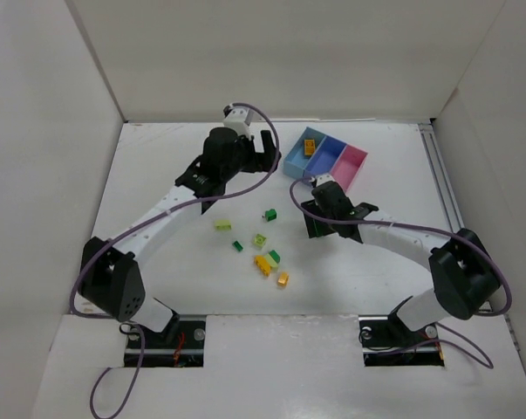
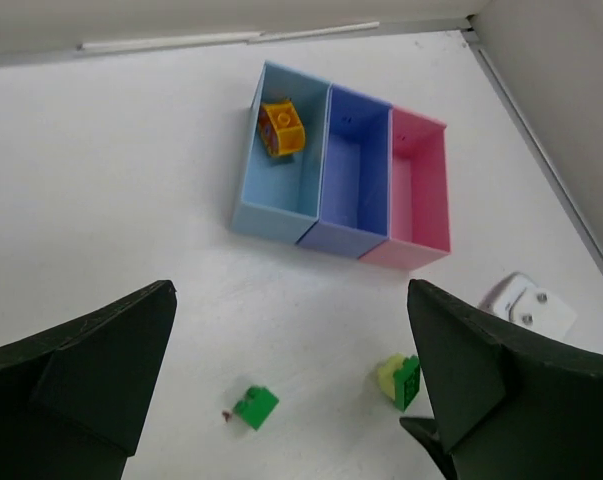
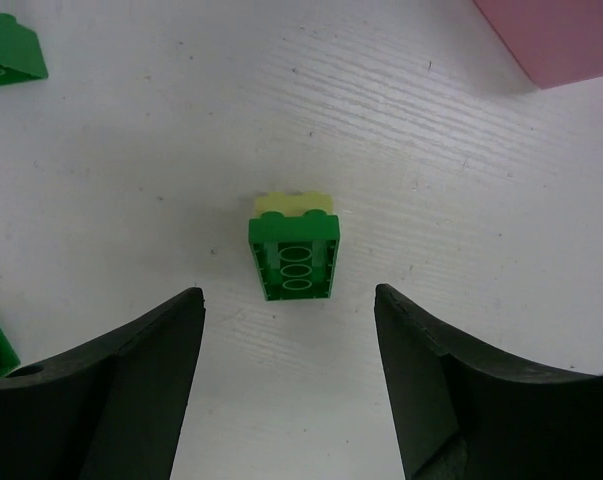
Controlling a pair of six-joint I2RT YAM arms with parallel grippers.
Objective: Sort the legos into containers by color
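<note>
The three joined bins stand at the back right: light blue (image 1: 299, 157), darker blue (image 1: 328, 157) and pink (image 1: 351, 166). An orange brick (image 2: 281, 128) lies in the light blue bin (image 2: 281, 190). A dark green brick stuck to a pale lime one (image 3: 293, 255) lies on the table just ahead of my right gripper (image 3: 287, 295), which is open and empty. My left gripper (image 2: 291, 300) is open and empty, hovering left of the bins. It sees a green brick (image 2: 254, 407) and the green-lime pair (image 2: 401, 380) below it.
Loose bricks lie mid-table: lime (image 1: 223, 225), dark green (image 1: 237, 246), lime (image 1: 260, 240), green (image 1: 274, 256), yellow (image 1: 263, 264) and orange (image 1: 283, 279). White walls enclose the table on three sides. A rail (image 1: 441, 188) runs along the right edge.
</note>
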